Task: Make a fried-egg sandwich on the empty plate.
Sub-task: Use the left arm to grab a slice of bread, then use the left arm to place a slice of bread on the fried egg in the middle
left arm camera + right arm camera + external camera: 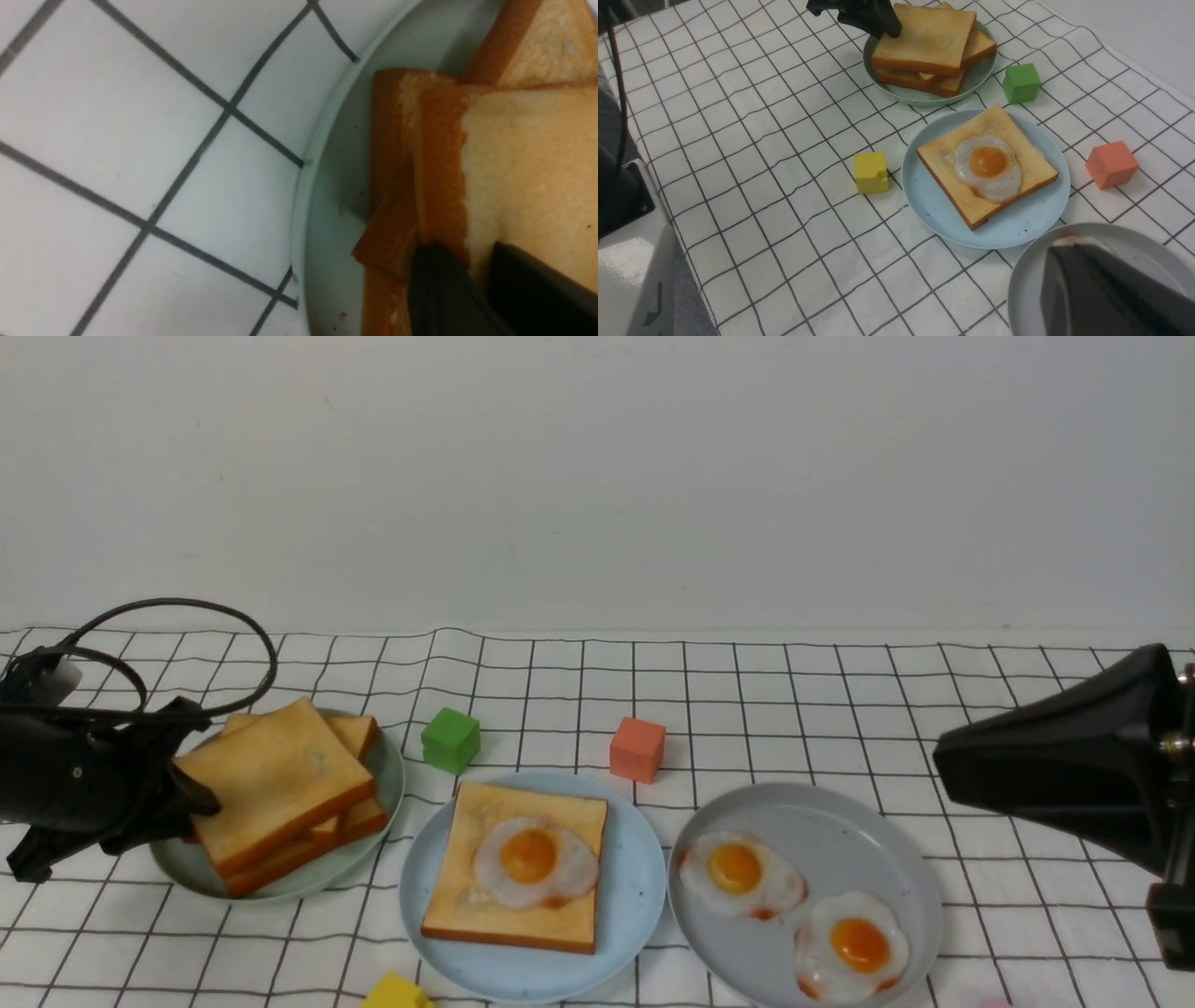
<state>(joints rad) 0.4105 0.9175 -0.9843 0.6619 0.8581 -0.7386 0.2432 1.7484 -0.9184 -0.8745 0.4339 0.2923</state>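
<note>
Nearest the robot, on the checked cloth [840, 709], a yellow block [397, 992] sits at the front edge, closer to the left gripper [471, 260] than to the right gripper [937, 758]. Just beyond it lies the light blue plate [637, 905], well apart from both tools and roughly midway between them. On it rests one toast slice [485, 896] with a fried egg [534, 861] on top, yolk up and uncovered. Beside that plate, on the right gripper's side, a grey plate [840, 840] carries two more eggs [742, 873]. The right gripper hangs raised at that plate's outer side, its jaws looking pressed together with nothing in them. Farther back, the left gripper is at the outer edge of a stack of toast [345, 823] on a pale green plate [385, 793]. Its fingers [537, 289] stand only slightly apart, one lying on the topmost slice [271, 775] and one along its crust; whether they actually pinch the slice I cannot tell. Beyond the blue plate, between the two grippers, stand a green cube [451, 739] and an orange cube [638, 749], with the pale wall [597, 476] behind.
</note>
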